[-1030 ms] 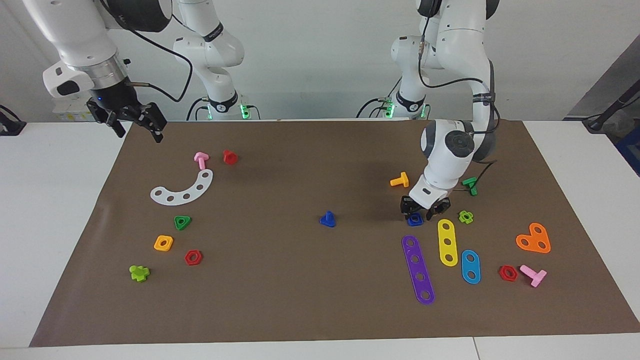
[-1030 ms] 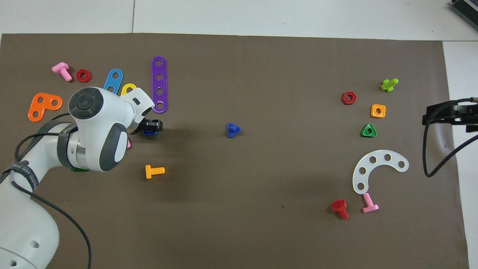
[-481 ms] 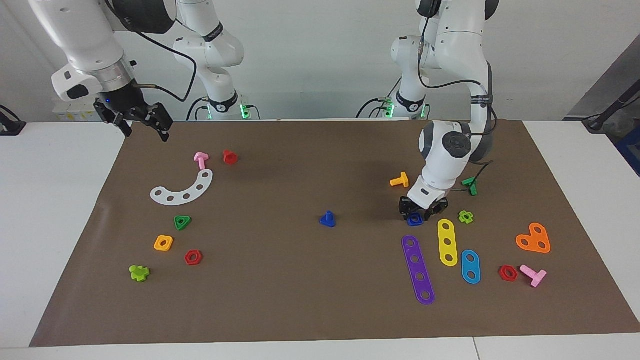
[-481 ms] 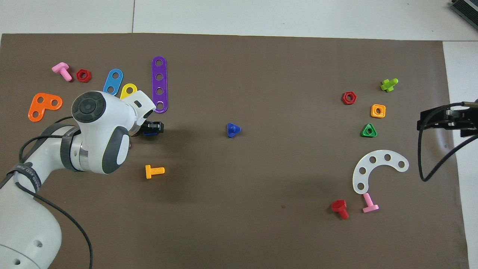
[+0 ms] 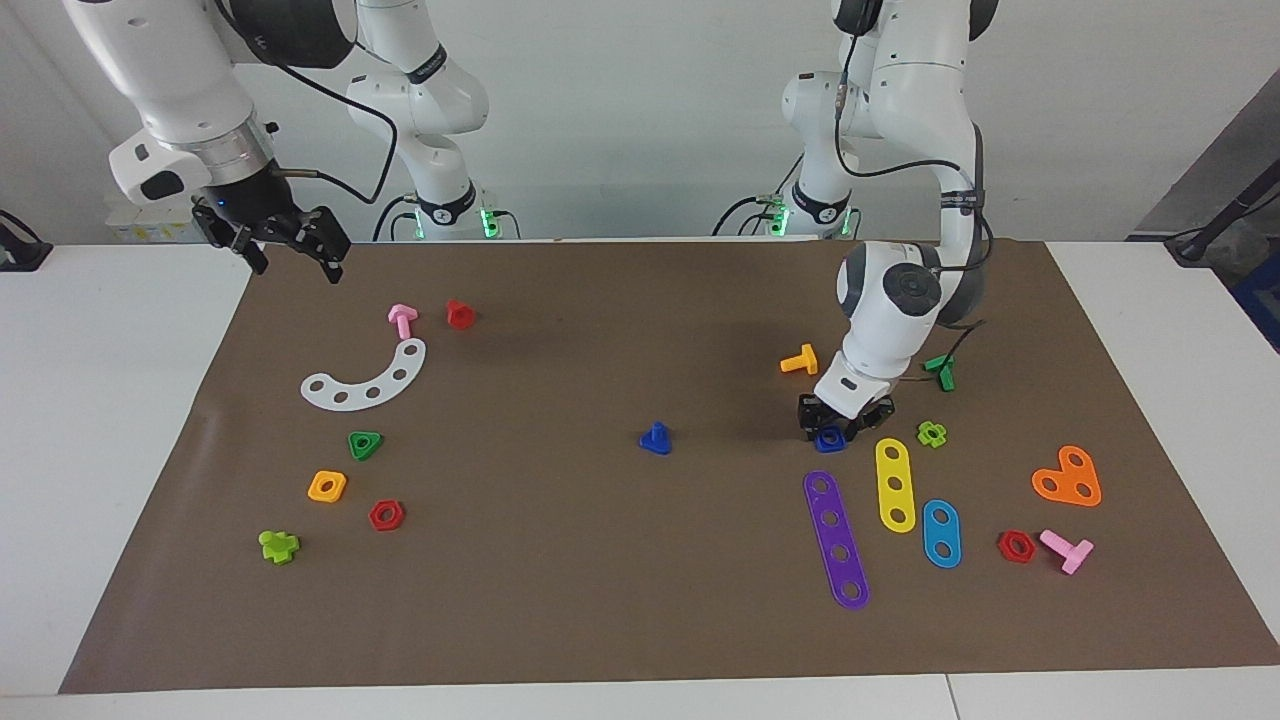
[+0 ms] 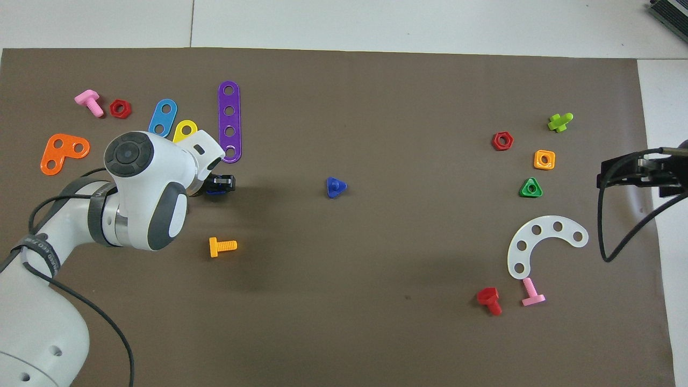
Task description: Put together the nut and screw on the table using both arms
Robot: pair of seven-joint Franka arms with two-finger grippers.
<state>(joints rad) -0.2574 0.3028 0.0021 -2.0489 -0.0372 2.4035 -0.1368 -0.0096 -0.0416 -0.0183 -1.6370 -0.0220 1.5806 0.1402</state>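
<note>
The dark-blue square nut lies on the brown mat toward the left arm's end; only a sliver of the nut shows in the overhead view. My left gripper is down at the mat with its fingers closing around the nut, and it also shows from above. The dark-blue screw stands head-down mid-mat, apart from both grippers, also in the overhead view. My right gripper is open and empty, raised over the mat's corner at the right arm's end.
Beside the nut lie an orange bolt, a green bolt, a light-green piece and purple and yellow strips. Near the right arm's end lie a white arc, a pink bolt and a red bolt.
My left gripper's fingers have drawn in around the nut. My right gripper has barely moved above the mat's corner.
</note>
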